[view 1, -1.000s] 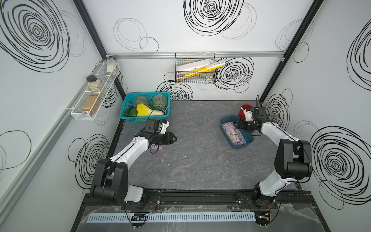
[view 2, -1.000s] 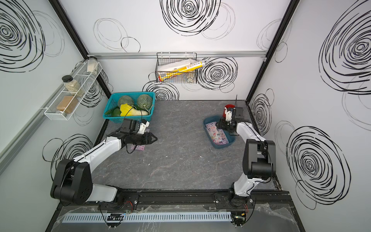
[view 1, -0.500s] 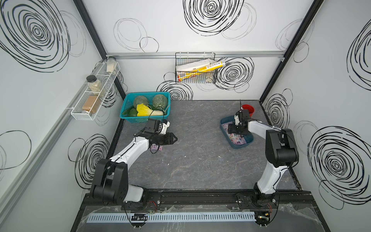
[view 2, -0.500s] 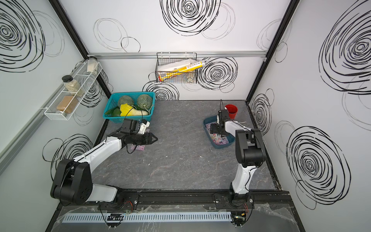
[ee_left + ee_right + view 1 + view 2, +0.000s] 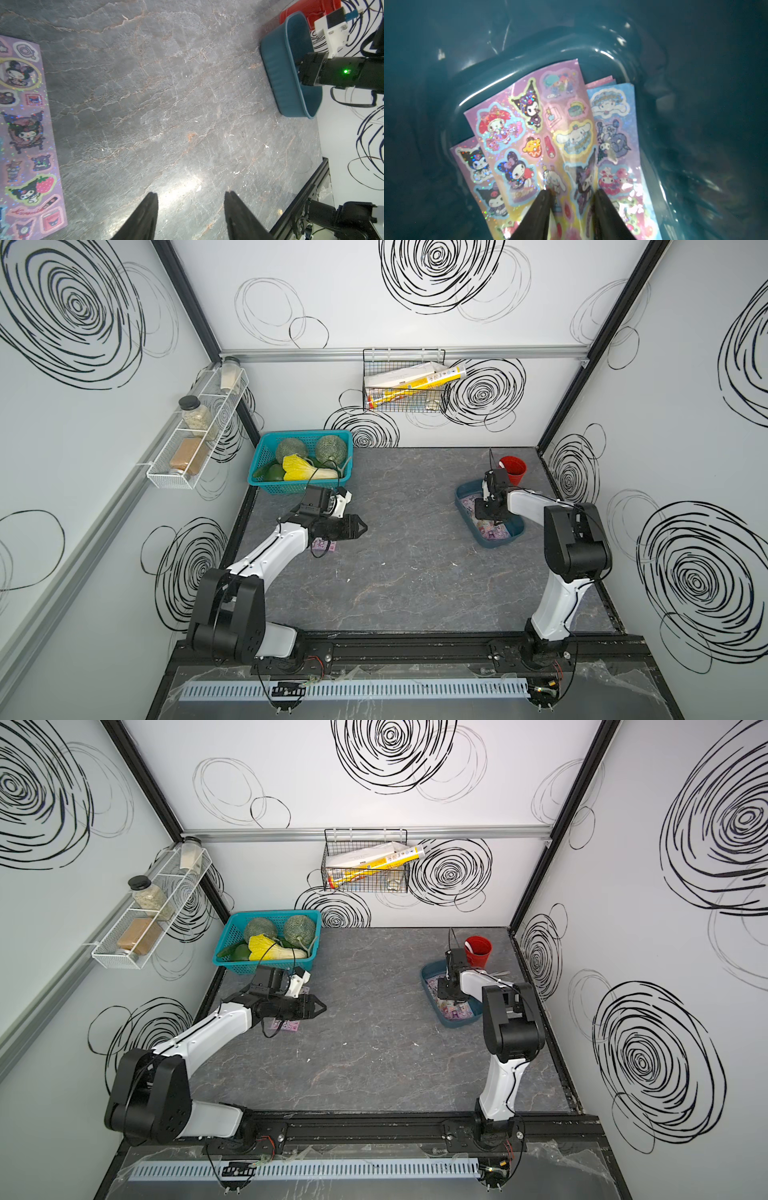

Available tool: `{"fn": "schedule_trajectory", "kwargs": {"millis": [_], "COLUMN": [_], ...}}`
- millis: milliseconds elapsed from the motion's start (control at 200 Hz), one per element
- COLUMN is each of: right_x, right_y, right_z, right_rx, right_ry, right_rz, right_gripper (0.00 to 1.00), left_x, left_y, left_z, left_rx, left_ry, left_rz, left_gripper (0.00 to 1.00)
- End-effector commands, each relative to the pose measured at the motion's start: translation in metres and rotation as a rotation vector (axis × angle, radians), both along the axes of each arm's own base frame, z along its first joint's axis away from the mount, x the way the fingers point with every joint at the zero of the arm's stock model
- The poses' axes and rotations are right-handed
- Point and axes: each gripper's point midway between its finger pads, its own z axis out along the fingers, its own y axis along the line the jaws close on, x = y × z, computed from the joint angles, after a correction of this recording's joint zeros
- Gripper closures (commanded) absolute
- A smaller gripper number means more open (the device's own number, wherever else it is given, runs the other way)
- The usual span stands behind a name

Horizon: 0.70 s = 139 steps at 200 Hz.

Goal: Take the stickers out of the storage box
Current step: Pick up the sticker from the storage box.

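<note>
The dark teal storage box (image 5: 490,541) (image 5: 451,1021) lies at the right of the table, with several stickers (image 5: 492,529) (image 5: 550,124) overlapping inside it. My right gripper (image 5: 486,514) (image 5: 572,191) reaches down into the box. Its jaws are partly apart, the tips press on the top pink sheet, and that sheet bows up between them. One lilac sticker sheet (image 5: 324,546) (image 5: 27,135) lies flat on the table at the left. My left gripper (image 5: 365,526) (image 5: 191,194) hovers open and empty just beside it.
A red cup (image 5: 513,470) stands right behind the storage box. A bright-blue lattice basket (image 5: 299,485) with vegetables sits at the back left. A wire basket (image 5: 405,381) hangs on the back wall, and a white shelf (image 5: 195,439) with jars on the left wall.
The right gripper dropped onto the stickers in the storage box and narrowed its jaws. The left arm has not moved.
</note>
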Motion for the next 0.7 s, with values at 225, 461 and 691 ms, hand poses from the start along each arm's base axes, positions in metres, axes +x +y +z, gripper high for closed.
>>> {"fn": "schedule_trajectory", "kwargs": {"millis": [225,461,691], "right_x": [0.012,0.010,0.007], "right_y": [0.032,0.011,0.016], "right_z": [0.070,0.091,0.103], "right_rx": [0.288,0.462,0.625], "right_ry": [-0.114,-0.154,-0.169], "right_rz": [0.065,0.037,0.057], "right_gripper": [0.69,0.76,0.76], "left_x": [0.001,0.000,-0.002], "left_y": [-0.003,-0.005,-0.010], "left_z": [0.005,0.006,0.005], "left_rx": [0.009,0.012,0.019], "left_ry": [-0.028,-0.031,-0.034], "left_rz": [-0.021,-0.027,-0.041], "left_gripper": [0.43,0.43,0.43]}}
